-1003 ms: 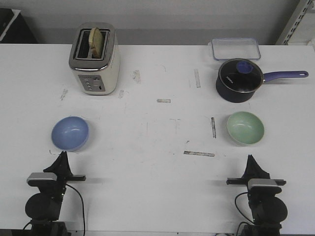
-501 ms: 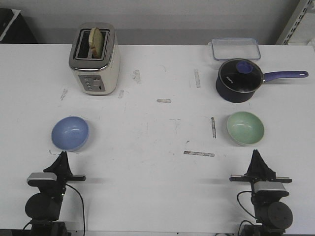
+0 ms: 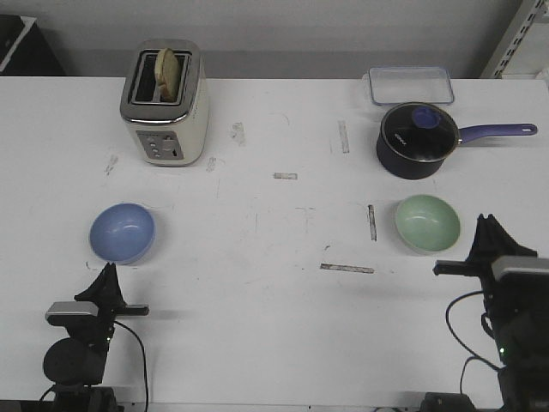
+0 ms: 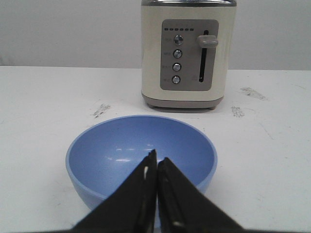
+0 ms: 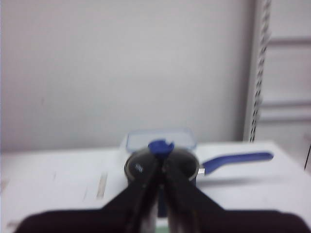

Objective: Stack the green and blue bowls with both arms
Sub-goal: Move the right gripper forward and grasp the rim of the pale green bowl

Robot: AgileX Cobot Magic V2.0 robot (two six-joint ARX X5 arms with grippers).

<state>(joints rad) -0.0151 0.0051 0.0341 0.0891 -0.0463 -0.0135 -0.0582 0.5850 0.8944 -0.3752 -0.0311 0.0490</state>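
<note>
The light blue bowl (image 3: pixel 123 232) sits on the white table at the near left. The pale green bowl (image 3: pixel 427 224) sits at the near right. Both are upright and empty. My left gripper (image 3: pixel 107 273) is low at the table's front edge, just short of the blue bowl. In the left wrist view it (image 4: pixel 157 158) is shut and empty, with the blue bowl (image 4: pixel 107 150) right beyond its tips. My right gripper (image 3: pixel 486 223) is raised just short of the green bowl. In the blurred right wrist view it (image 5: pixel 160 162) looks shut and empty.
A cream toaster (image 3: pixel 165 103) holding toast stands at the far left and shows in the left wrist view (image 4: pixel 187 53). A dark blue lidded saucepan (image 3: pixel 416 140) and a clear container (image 3: pixel 410 84) are behind the green bowl. The saucepan shows in the right wrist view (image 5: pixel 138 167).
My right arm has lifted straight up. The left arm and both bowls have not moved.
</note>
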